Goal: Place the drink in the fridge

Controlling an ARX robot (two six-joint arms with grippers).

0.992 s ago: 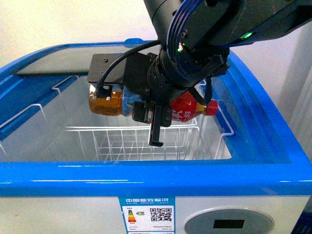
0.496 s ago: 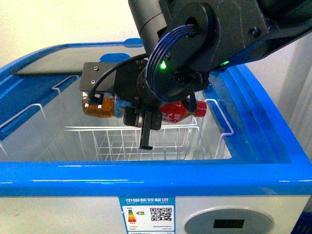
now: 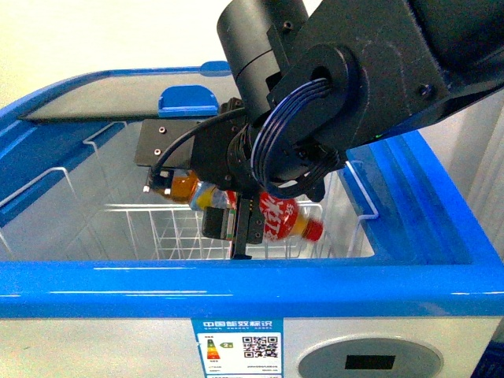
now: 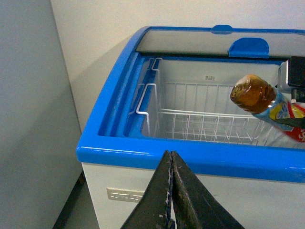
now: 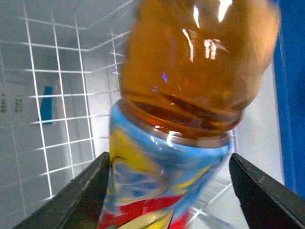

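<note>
the right claw hangs inside the opening of the fridge, above the white wire basket that sits in the cooler. the drink bottle lies between its fingers, tilted, with the red cap end lower and pointing toward the right wall of the fridge, and the amber bottom end higher and toward the left. in the right wrist view the two dark fingers stand on both sides of the bottle with a clear gap on the one side, and it is hard to tell if they press the label; i cannot tell if this claw is grasping the bottle or has let it go. the bottle has a blue, yellow and red label and brown liquid.

the bottle is over the basket and not resting on the wires, as far as the front view shows.

the left claw is outside the fridge, in front of its blue rim, and its two black fingers are pressed together with nothing between them. from this view the sliding glass lid is pushed to the far side, with a blue handle on it.
</note>
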